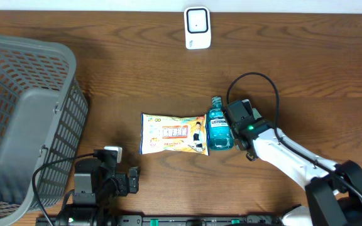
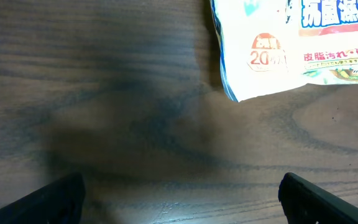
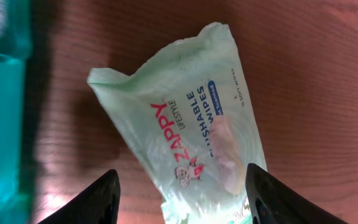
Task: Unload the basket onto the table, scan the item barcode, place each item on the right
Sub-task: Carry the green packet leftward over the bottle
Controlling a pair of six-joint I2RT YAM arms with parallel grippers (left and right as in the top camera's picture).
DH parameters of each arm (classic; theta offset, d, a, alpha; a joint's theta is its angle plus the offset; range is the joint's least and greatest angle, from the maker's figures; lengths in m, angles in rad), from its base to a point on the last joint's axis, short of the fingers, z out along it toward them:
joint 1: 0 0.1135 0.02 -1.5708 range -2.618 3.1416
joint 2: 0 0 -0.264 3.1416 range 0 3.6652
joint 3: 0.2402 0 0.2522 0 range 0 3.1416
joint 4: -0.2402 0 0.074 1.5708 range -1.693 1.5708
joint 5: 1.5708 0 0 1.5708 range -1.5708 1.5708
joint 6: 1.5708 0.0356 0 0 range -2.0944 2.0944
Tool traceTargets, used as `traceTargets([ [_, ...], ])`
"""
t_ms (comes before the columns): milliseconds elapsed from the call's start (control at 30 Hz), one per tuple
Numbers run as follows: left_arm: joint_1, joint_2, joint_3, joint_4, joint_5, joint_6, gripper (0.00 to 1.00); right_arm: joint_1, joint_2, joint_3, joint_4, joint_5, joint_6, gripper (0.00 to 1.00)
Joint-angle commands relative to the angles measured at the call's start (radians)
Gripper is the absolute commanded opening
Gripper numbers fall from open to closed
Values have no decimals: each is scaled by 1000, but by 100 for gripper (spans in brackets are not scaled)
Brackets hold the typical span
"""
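My right jaws stand partly open astride the wipes pack (image 3: pixel 191 124), gripping nothing; a gap shows beside one finger. The pack lies flat on the wooden counter (image 1: pixel 307 56), its long axis running out from between my fingers, slightly slanted. It is soft, crinkled, pale-green film, printed lengthwise "ZAPPY LIFESTYLE" and "FLUSHABLE WIPES". Just beside it lies a teal Listerine bottle (image 1: pixel 219 129), cap toward the white scanner (image 1: pixel 197 28). My left jaws gape wide over bare wood, empty, near a glossy packet (image 2: pixel 291 43) marked "20".

Overhead top-down, wrist views close above table (image 1: pixel 307 56)
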Motion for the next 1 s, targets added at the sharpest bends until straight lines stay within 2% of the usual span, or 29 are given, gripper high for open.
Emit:
traceTargets([
  [0, 2, -2, 5, 1, 9, 6, 99, 2, 84, -22, 28, 100, -15, 54],
  [133, 2, -2, 5, 1, 9, 6, 99, 3, 188, -22, 43, 184, -14, 40],
  [200, 2, -2, 5, 0, 9, 6, 99, 6, 227, -22, 41, 211, -10, 24],
  [233, 2, -2, 5, 1, 9, 6, 99, 10, 239, -21, 34, 211, -5, 11],
  [267, 2, -2, 5, 1, 9, 6, 99, 13, 241, -19, 26, 216, -1, 1],
  [400, 2, -2, 5, 0, 9, 6, 99, 20, 213, 25, -38, 167, 35, 1],
  [500, 2, -2, 5, 1, 9, 6, 99, 16, 154, 118, -131, -2, 34, 1],
  [600, 2, -2, 5, 1, 9, 6, 99, -1, 69, 241, -244, -252, 25, 1],
  [733, 2, -2, 5, 0, 9, 6, 99, -72, -64, 384, -384, -678, -88, 1],
  [867, 2, -2, 5, 0, 9, 6, 99, -196, -161, 415, -513, -987, -182, 1],
  [967, 2, -2, 5, 0, 9, 6, 99, -292, -187, 407, -623, -1339, -433, 1],
])
